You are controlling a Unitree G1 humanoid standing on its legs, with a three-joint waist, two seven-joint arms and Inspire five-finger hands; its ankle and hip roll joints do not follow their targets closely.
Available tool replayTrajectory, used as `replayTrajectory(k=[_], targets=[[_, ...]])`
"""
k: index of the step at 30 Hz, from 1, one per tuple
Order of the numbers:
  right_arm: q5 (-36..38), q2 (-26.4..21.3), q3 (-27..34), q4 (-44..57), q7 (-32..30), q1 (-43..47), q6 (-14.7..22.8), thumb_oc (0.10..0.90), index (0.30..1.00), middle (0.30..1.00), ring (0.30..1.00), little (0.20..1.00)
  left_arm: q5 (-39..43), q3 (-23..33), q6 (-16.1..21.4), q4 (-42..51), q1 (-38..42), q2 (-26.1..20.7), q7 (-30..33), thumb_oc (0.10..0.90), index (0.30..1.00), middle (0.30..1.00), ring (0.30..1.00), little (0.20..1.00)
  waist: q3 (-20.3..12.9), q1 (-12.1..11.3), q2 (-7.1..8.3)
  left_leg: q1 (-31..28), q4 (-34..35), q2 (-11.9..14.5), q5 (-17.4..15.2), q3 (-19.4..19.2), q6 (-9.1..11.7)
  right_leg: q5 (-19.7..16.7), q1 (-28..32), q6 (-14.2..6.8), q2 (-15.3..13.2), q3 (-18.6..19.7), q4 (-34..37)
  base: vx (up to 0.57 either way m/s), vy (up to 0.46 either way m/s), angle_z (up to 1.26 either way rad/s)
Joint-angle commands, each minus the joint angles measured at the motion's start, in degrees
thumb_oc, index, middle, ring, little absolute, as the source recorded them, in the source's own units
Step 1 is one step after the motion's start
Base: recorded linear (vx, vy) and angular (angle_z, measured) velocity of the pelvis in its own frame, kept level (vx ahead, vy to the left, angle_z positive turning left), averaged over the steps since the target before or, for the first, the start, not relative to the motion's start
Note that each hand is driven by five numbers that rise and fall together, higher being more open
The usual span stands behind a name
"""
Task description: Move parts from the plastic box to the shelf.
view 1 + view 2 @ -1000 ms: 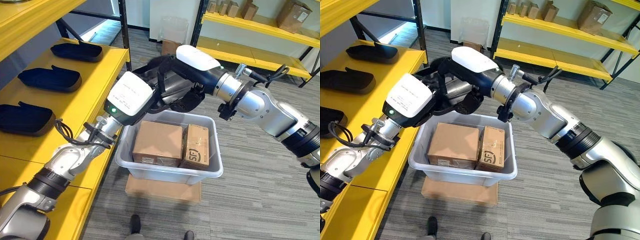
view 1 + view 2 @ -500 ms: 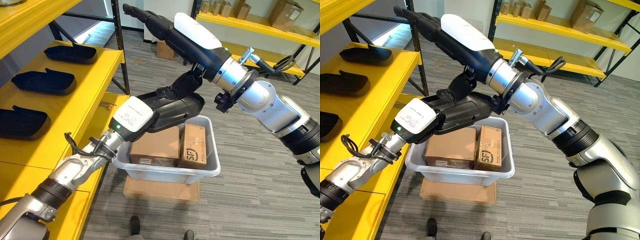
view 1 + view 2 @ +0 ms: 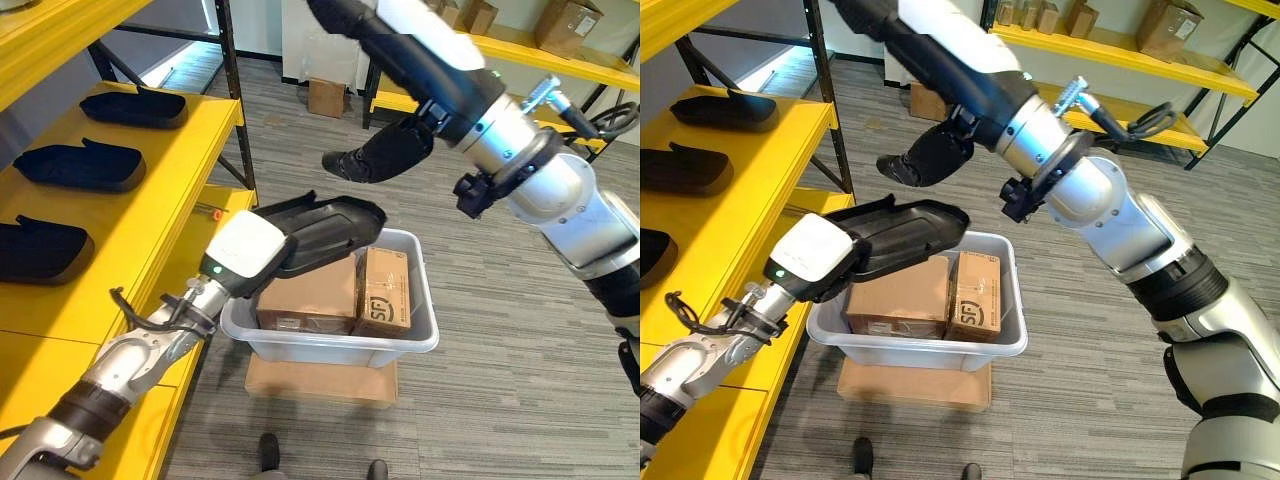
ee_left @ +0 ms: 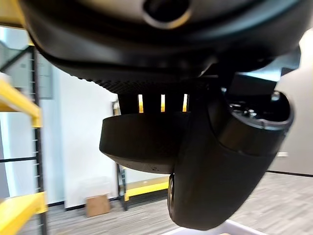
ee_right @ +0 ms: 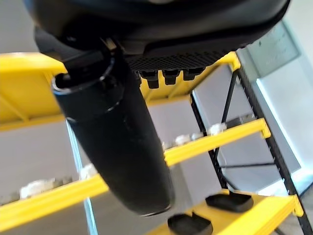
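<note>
Grey striped carpet runs under a clear plastic box [image 3: 330,335] w/ two cardboard cartons [image 3: 310,297] inside, sitting on a flat cardboard sheet [image 3: 320,380]. Beside it we see the yellow shelf [image 3: 150,200] w/ three dark moulded parts [image 3: 72,165] in a row. Left hand [image 3: 345,215] carries another black part [image 3: 315,235] above the box; eye views hide the fingers, but its wrist view shows thumb [image 4: 220,161] & fingers clamped on the smooth, rounded shell. Right hand [image 3: 930,45] is raised high, fingers straight, empty; its wrist view adds distant shelving.
</note>
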State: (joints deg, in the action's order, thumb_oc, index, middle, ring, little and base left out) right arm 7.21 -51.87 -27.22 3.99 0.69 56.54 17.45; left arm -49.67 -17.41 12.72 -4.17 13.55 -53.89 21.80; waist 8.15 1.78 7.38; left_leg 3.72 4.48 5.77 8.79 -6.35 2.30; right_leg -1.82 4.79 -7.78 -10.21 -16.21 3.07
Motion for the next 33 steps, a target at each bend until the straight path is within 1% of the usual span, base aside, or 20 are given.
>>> replayTrajectory(k=[1, 2, 3, 5, 6, 7, 8, 10, 11, 12, 15, 17, 23, 26, 28, 29, 30, 31, 32, 33], targets=[[6.1, -3.4, 6.0, 0.6, -3.3, -4.3, 2.4, 0.900, 1.000, 1.000, 1.000, 1.000, 5.4, 10.7, -0.9, 2.9, -0.7, -2.8, 5.2, 0.400, 0.300, 0.300, 0.300, 0.300, -8.8, -0.5, -1.99, -9.3, 0.5, 2.4, -11.1, -0.8, 1.8, 2.8, -1.2, -2.7, -2.7, 5.1, -5.4, -0.01, -0.015, -0.06], [6.1, -3.3, 6.4, 1.0, -3.3, -4.9, 2.3, 0.900, 1.000, 1.000, 1.000, 1.000, 5.4, 10.8, -0.9, 3.1, -1.0, -2.9, 5.1, 0.400, 0.300, 0.300, 0.300, 0.300, -9.0, -0.5, -1.88, -9.3, 0.5, 2.5, -11.1, -0.8, 1.8, 2.8, -1.2, -2.7, -2.7, 5.1, -5.4, -0.02, -0.030, -0.07], [6.6, -3.8, 10.1, 2.4, -3.0, -9.5, 2.5, 0.900, 1.000, 1.000, 1.000, 1.000, 6.3, 14.2, -0.7, 3.7, -3.9, -1.8, 5.3, 0.400, 0.300, 0.300, 0.300, 0.300, -8.8, -0.5, -2.64, -9.3, 0.5, 2.5, -11.0, -0.8, 1.8, 2.9, -1.2, -2.7, -2.7, 5.1, -5.3, -0.01, -0.021, -0.06], [6.6, -3.5, 12.5, 3.8, -2.7, -12.4, 2.3, 0.900, 1.000, 1.000, 1.000, 1.000, 6.6, 15.7, -0.7, 4.6, -5.6, -1.4, 5.2, 0.400, 0.300, 0.300, 0.300, 0.300, -8.9, -0.3, -2.73, -9.4, 0.5, 2.5, -11.0, -0.9, 1.8, 2.9, -1.2, -2.6, -2.7, 5.2, -5.3, -0.01, -0.018, -0.04], [6.6, -3.5, 12.6, 3.9, -2.7, -12.6, 2.3, 0.900, 1.000, 1.000, 1.000, 1.000, 6.6, 15.7, -0.7, 4.7, -5.6, -1.4, 5.1, 0.400, 0.300, 0.300, 0.300, 0.300, -9.0, -0.3, -2.68, -9.4, 0.5, 2.5, -11.0, -0.9, 1.9, 2.9, -1.2, -2.6, -2.7, 5.2, -5.3, -0.03, -0.027, -0.05], [7.3, -3.0, 16.4, 5.3, -2.3, -17.5, 2.5, 0.900, 1.000, 1.000, 1.000, 1.000, 7.1, 18.3, -0.8, 5.6, -7.7, -0.1, 5.4, 0.400, 0.300, 0.300, 0.300, 0.300, -8.8, -0.1, -3.38, -9.4, 0.5, 2.6, -10.9, -1.0, 1.9, 3.1, -1.3, -2.5, -2.6, 5.3, -5.4, -0.03, -0.030, -0.05], [7.5, -2.3, 18.4, 6.3, -2.1, -20.2, 2.3, 0.900, 1.000, 1.000, 1.000, 1.000, 7.5, 19.3, -0.9, 6.0, -8.7, 0.7, 5.5, 0.400, 0.300, 0.300, 0.300, 0.300, -8.8, 0.0, -3.67, -9.4, 0.5, 2.6, -10.8, -1.0, 1.9, 3.2, -1.3, -2.4, -2.5, 5.3, -5.4, -0.04, -0.042, -0.06], [7.6, -1.3, 21.2, 7.3, -1.6, -24.3, 2.3, 0.900, 1.000, 1.000, 1.000, 1.000, 8.2, 21.5, -1.0, 6.5, -10.0, 2.1, 5.6, 0.400, 0.300, 0.300, 0.300, 0.300, -8.6, 0.3, -4.30, -9.4, 0.5, 2.6, -10.7, -1.1, 2.0, 3.3, -1.4, -2.3, -2.5, 5.4, -5.4, -0.03, -0.029, -0.04], [7.6, -1.2, 21.8, 7.9, -1.4, -25.2, 2.1, 0.900, 1.000, 1.000, 1.000, 1.000, 8.2, 21.6, -1.0, 6.8, -10.4, 2.0, 5.5, 0.400, 0.300, 0.300, 0.300, 0.300, -8.8, 0.2, -4.18, -9.4, 0.5, 2.7, -10.7, -1.1, 2.0, 3.3, -1.4, -2.2, -2.4, 5.3, -5.4, -0.04, -0.041, -0.02], [7.6, 0.5, 25.1, 9.4, -1.0, -29.8, 1.8, 0.900, 1.000, 1.000, 1.000, 1.000, 8.9, 23.9, -1.0, 7.8, -12.0, 3.4, 5.5, 0.400, 0.300, 0.300, 0.300, 0.300, -8.7, 0.5, -4.80, -9.4, 0.5, 2.8, -10.6, -1.2, 2.0, 3.4, -1.4, -2.2, -2.3, 5.4, -5.4, -0.05, -0.050, -0.03], [8.1, 5.0, 28.8, 10.6, -0.7, -35.9, 1.8, 0.900, 1.000, 1.000, 1.000, 1.000, 10.2, 26.7, -0.7, 9.4, -14.0, 6.6, 5.7, 0.400, 0.300, 0.300, 0.300, 0.300, -8.4, 0.9, -5.84, -9.3, 0.5, 3.0, -10.3, -1.2, 2.0, 3.7, -1.7, -1.9, -2.0, 5.7, -5.6, -0.05, -0.058, -0.01], [7.8, 7.0, 30.5, 12.0, -0.1, -38.9, 1.5, 0.900, 1.000, 1.000, 1.000, 1.000, 11.1, 28.2, -0.4, 11.0, -15.5, 8.0, 5.4, 0.400, 0.300, 0.300, 0.300, 0.300, -8.4, 1.1, -6.40, -9.3, 0.5, 3.3, -10.0, -1.3, 2.2, 4.0, -1.9, -1.7, -1.7, 5.9, -5.8, -0.05, -0.066, -0.07], [7.9, 10.2, 31.2, 12.7, 1.2, -42.3, 1.4, 0.900, 1.000, 1.000, 1.000, 1.000, 12.9, 31.7, 0.9, 14.7, -19.0, 10.7, 4.6, 0.400, 0.300, 0.300, 0.300, 0.300, -7.9, 1.0, -8.24, -9.0, 0.2, 4.4, -8.5, -1.0, 2.8, 5.3, -2.3, -0.4, -0.5, 6.3, -6.6, -0.06, -0.082, -0.09], [8.2, 10.6, 30.5, 12.5, 1.5, -42.3, 1.3, 0.900, 1.000, 1.000, 1.000, 1.000, 14.2, 33.2, 1.3, 16.8, -20.3, 12.1, 4.1, 0.400, 0.300, 0.300, 0.300, 0.300, -7.5, 0.6, -9.11, -8.8, 0.0, 5.3, -7.5, -0.7, 3.3, 6.2, -2.4, 0.5, 0.5, 6.3, -7.2, -0.06, -0.119, -0.01], [8.3, 10.8, 29.9, 12.3, 1.5, -42.2, 1.3, 0.900, 1.000, 1.000, 1.000, 1.000, 14.7, 33.5, 1.4, 17.1, -20.6, 12.6, 3.9, 0.400, 0.300, 0.300, 0.300, 0.300, -7.4, 0.4, -9.34, -8.8, -0.1, 5.7, -7.1, -0.6, 3.5, 6.5, -2.3, 0.8, 0.9, 6.3, -7.4, -0.06, -0.130, -0.01], [8.5, 11.1, 28.7, 11.9, 1.7, -41.8, 1.3, 0.900, 1.000, 1.000, 1.000, 1.000, 15.6, 34.1, 1.6, 18.5, -21.6, 13.5, 3.8, 0.400, 0.300, 0.300, 0.300, 0.300, -6.7, -0.2, -10.01, -8.3, -0.8, 6.7, -6.1, 0.1, 3.9, 7.4, -2.3, 1.8, 2.0, 6.1, -7.9, -0.06, -0.118, -0.02], [8.5, 11.1, 28.7, 11.9, 1.7, -41.7, 1.3, 0.900, 1.000, 1.000, 1.000, 1.000, 15.7, 34.2, 1.6, 18.5, -21.6, 13.5, 3.7, 0.400, 0.300, 0.300, 0.300, 0.300, -6.7, -0.1, -10.05, -8.2, -0.9, 6.8, -6.1, 0.1, 4.0, 7.4, -2.3, 1.9, 2.1, 6.1, -7.9, -0.15, -0.271, -0.03], [9.1, 11.6, 26.1, 11.6, 1.7, -40.0, 1.5, 0.900, 1.000, 1.000, 1.000, 1.000, 16.3, 34.6, 1.6, 19.6, -21.9, 13.7, 4.1, 0.400, 0.300, 0.300, 0.300, 0.300, -5.4, -1.5, -10.59, -7.2, -2.1, 8.0, -4.3, 1.2, 4.3, 8.1, -2.6, 2.9, 3.4, 5.9, -8.3, -0.14, -0.186, -0.03], [9.0, 11.5, 25.7, 11.4, 1.5, -39.3, 1.6, 0.900, 1.000, 1.000, 1.000, 1.000, 16.6, 35.0, 1.6, 19.9, -22.1, 13.9, 4.0, 0.400, 0.300, 0.300, 0.300, 0.300, -4.8, -1.6, -10.69, -6.6, -2.6, 8.4, -3.9, 1.5, 4.6, 8.1, -3.1, 3.3, 3.9, 6.2, -8.4, -0.21, -0.267, -0.10], [9.0, 11.6, 24.2, 11.2, 1.4, -37.5, 1.6, 0.900, 1.000, 1.000, 1.000, 1.000, 16.5, 35.7, 1.5, 20.3, -22.4, 14.1, 4.3, 0.400, 0.300, 0.300, 0.300, 0.300, -4.0, -2.2, -10.94, -5.8, -3.1, 8.7, -3.0, 2.3, 4.7, 8.1, -3.7, 3.9, 4.5, 6.1, -8.6, -0.16, -0.178, -0.12]])
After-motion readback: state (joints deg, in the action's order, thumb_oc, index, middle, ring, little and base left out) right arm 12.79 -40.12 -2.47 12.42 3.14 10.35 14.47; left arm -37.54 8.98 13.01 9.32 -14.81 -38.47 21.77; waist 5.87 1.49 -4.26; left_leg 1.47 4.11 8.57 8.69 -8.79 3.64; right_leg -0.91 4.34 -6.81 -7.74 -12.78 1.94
